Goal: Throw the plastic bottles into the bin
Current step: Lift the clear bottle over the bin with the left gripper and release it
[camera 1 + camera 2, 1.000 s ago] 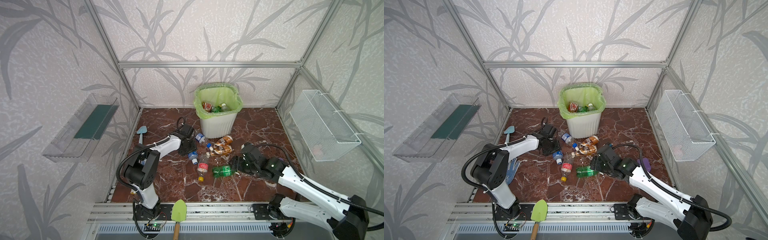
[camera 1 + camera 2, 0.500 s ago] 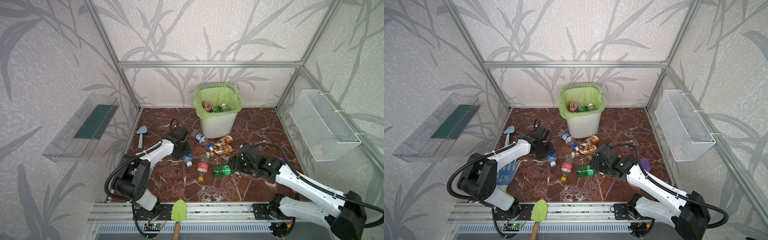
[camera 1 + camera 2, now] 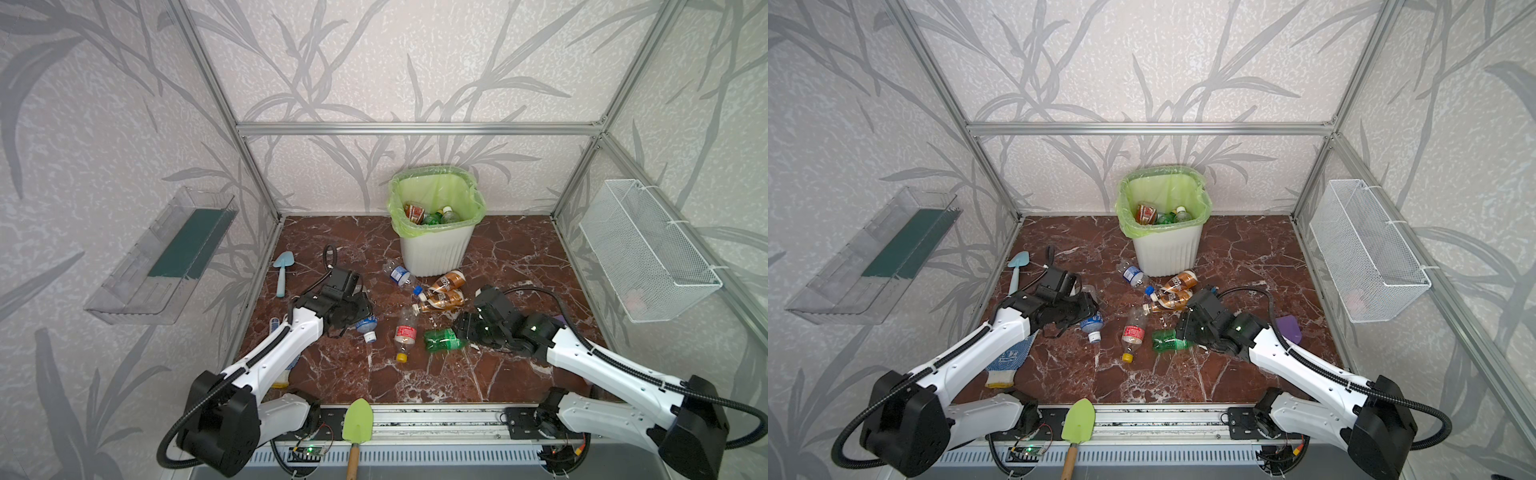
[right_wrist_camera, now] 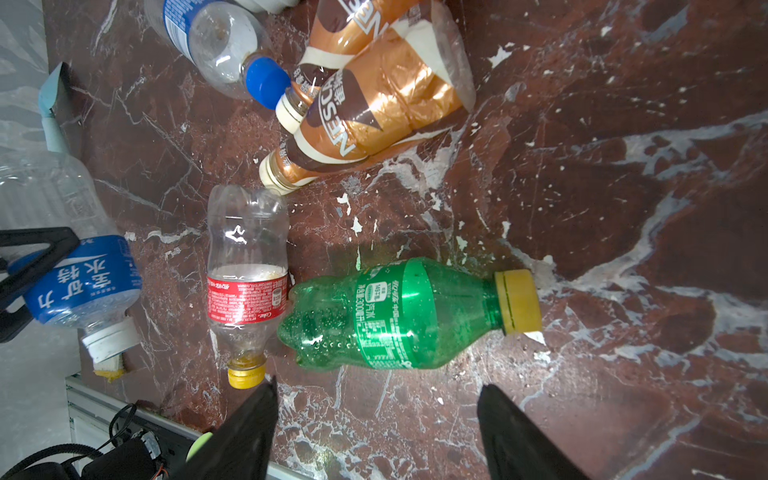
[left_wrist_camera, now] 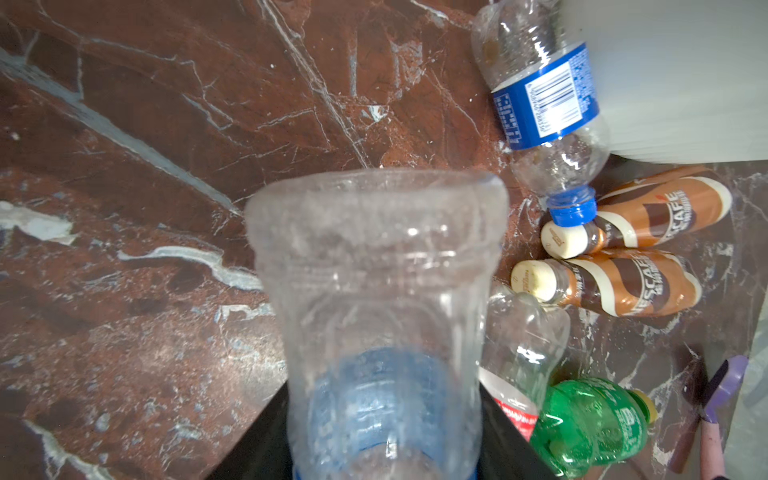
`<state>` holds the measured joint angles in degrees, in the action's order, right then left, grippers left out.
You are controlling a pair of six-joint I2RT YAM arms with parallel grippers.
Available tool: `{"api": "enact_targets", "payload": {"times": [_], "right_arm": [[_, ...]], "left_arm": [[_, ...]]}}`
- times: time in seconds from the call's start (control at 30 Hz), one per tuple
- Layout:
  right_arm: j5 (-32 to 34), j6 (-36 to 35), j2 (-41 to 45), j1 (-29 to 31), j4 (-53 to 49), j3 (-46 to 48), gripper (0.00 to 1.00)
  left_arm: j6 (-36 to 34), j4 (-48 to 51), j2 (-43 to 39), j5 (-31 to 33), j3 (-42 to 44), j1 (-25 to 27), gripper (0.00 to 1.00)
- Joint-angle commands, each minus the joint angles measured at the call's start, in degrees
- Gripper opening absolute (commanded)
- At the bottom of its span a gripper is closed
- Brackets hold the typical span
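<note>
My left gripper is shut on a clear bottle with a blue label, held low over the floor at the left. My right gripper stands open, its fingertips just short of a green soda bottle lying on the floor. A clear red-labelled bottle lies against the green one. Two brown-and-white bottles and another blue-labelled bottle lie before the bin. The bin is white and ribbed with a green bag, and it holds several bottles.
A teal spade lies at the left wall and a green spade on the front rail. A purple spade is beside my right arm and a glove under my left arm. Wire basket right, clear tray left.
My left arm has drawn back toward the front left, carrying the blue-labelled bottle with it. My right gripper has stayed by the green bottle, edging slightly nearer.
</note>
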<state>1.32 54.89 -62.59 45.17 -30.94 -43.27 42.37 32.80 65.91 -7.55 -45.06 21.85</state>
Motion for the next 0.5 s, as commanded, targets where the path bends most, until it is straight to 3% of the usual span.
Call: {"api": "enact_targets", "payload": {"times": [0.0, 0.23, 0.47], "right_arm": [[-0.4, 0.7, -0.6, 0.5, 1.7, -0.1, 0.77], [-0.8, 0.7, -0.7, 0.8, 3.0, 1.0, 0.76], [-0.5, 0.6, 1.2, 0.8, 3.0, 1.8, 0.76]], "left_arm": [[-1.2, 0.6, -5.8, 0.0, 1.9, -0.2, 0.58], [-2.5, -1.7, -14.3, -2.8, 0.7, -0.1, 0.59], [-4.3, -6.1, -10.3, -4.8, -8.7, 0.9, 0.59]]}}
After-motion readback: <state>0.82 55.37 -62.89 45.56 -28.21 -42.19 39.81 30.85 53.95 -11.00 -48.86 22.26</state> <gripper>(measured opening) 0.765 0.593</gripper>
